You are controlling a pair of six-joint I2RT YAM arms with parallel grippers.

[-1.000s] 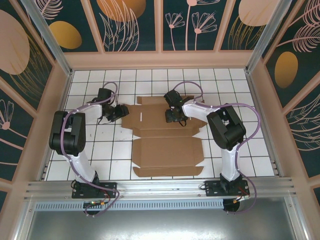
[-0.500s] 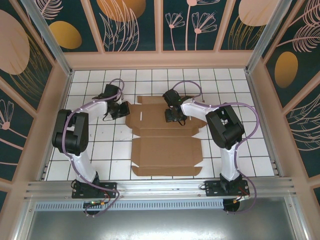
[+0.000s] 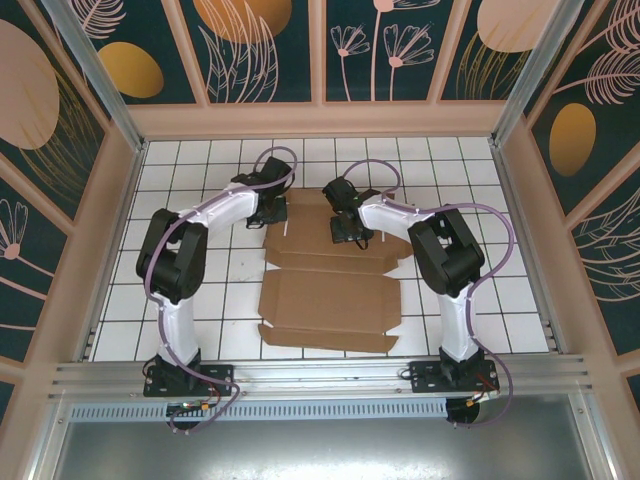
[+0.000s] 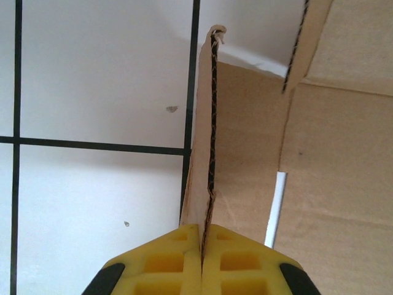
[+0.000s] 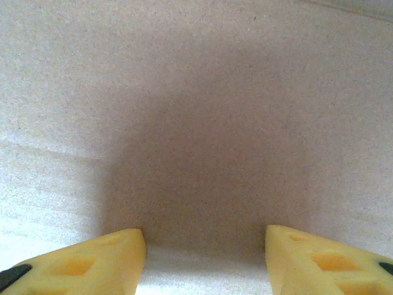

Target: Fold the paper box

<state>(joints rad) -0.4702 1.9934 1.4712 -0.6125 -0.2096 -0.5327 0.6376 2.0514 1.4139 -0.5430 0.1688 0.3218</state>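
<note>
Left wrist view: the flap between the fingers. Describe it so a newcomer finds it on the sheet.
On the white tiled table lies the paper box, a flat brown cardboard sheet between the two arms. At its far left corner the fingers of the left gripper pinch a narrow side flap. It stands up on edge, corrugation showing; the panel beside it lies flat.

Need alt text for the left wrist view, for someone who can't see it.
The left gripper is shut on a raised flap of the paper box, seen edge-on. White tiled table lies left, the box's flat panels right.
</note>
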